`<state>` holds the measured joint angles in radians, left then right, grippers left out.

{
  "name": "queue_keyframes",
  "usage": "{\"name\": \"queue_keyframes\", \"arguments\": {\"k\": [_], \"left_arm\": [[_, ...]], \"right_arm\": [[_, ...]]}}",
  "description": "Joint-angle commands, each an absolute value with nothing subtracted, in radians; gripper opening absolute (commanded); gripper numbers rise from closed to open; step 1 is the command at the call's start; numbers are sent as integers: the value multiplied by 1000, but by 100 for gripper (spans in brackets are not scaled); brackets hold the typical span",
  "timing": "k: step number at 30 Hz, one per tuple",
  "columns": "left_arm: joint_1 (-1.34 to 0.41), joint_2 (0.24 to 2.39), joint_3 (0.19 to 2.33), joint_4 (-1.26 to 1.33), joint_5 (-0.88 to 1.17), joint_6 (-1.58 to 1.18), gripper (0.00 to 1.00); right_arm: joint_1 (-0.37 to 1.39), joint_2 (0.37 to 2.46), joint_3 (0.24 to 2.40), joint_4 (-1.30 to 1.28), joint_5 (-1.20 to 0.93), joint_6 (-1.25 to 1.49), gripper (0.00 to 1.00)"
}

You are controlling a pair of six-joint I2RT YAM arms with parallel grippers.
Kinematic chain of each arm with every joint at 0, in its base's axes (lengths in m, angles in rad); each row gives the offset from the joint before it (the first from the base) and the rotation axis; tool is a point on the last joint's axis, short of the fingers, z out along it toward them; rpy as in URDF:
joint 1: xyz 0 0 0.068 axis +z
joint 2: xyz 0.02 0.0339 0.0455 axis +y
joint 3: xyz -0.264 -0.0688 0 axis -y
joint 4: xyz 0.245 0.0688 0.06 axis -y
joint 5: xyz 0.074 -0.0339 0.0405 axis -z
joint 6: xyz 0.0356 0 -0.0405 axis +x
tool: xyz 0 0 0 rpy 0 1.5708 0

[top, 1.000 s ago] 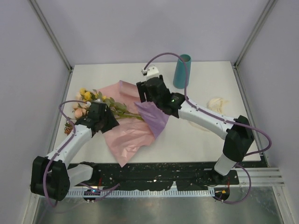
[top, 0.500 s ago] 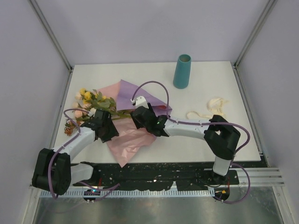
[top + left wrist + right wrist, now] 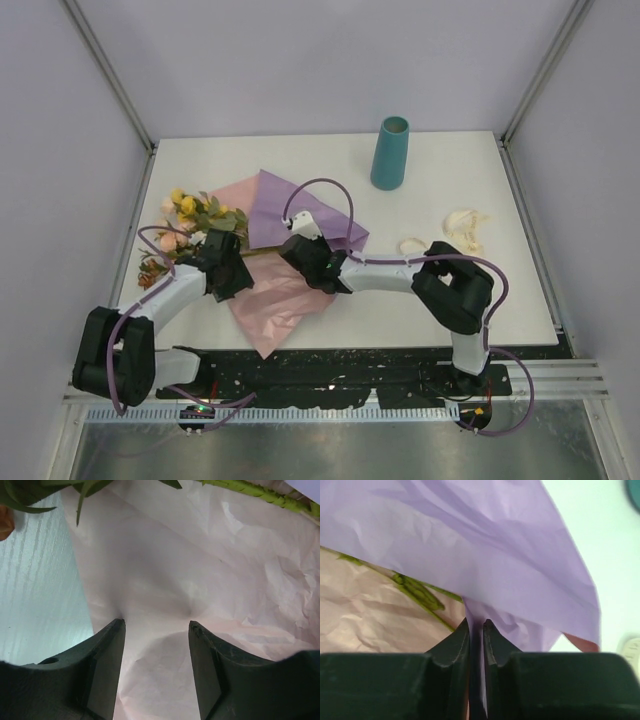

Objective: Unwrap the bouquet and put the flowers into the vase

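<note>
The paper [image 3: 272,300] of the bouquet lies opened on the left half of the table [image 3: 431,325]. Its pink inner side faces up at the near part, and a purple flap is turned over at the far right part. The flowers [image 3: 190,215] lie across the paper. Their yellow, peach and orange heads are at the far left, partly over the paper's edge and above the bare table, and their green stems [image 3: 415,591] run to the right, toward the purple flap.

The right gripper [image 3: 476,622] is low over the middle of the paper. Its two fingers are almost together, and a fold of the purple edge goes down between them, so it is pinching the paper. One green stem lies just beside its left finger, on the pink side.

The left gripper [image 3: 156,625] is at the near left part of the sheet, close to the leaves. Its fingers [image 3: 107,665] stand apart and grip nothing. Their tips rest on the pink paper, which puckers a little between them.

The vase [image 3: 390,152] stands upright at the far side, right of the middle, well apart from the paper and both arms. The cream ribbon [image 3: 465,224] lies loose on the table at the right, near the right arm's elbow.
</note>
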<state>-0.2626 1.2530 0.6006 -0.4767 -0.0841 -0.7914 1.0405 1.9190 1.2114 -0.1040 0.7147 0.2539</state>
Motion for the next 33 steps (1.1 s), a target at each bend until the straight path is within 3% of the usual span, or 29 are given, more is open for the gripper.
{"name": "queue_keyframes", "arguments": {"k": [1, 3, 8, 20, 29, 33], "left_arm": [[-265, 1281, 664, -517, -133, -759, 57], [-265, 1292, 675, -525, -143, -756, 58], [-265, 1310, 680, -523, -166, -752, 59], [-264, 1342, 681, -517, -175, -761, 59], [-264, 1321, 680, -520, -178, -764, 59], [-264, 1293, 681, -523, -178, -764, 59]], "right_arm": [[1035, 1830, 1180, -89, 893, 256, 12], [1020, 1803, 1139, -94, 908, 293, 5], [988, 1672, 1017, -103, 908, 386, 5], [971, 1396, 678, -158, 959, 713, 14], [968, 1289, 557, -271, 948, 1006, 33], [969, 1215, 508, -270, 896, 1034, 50]]}}
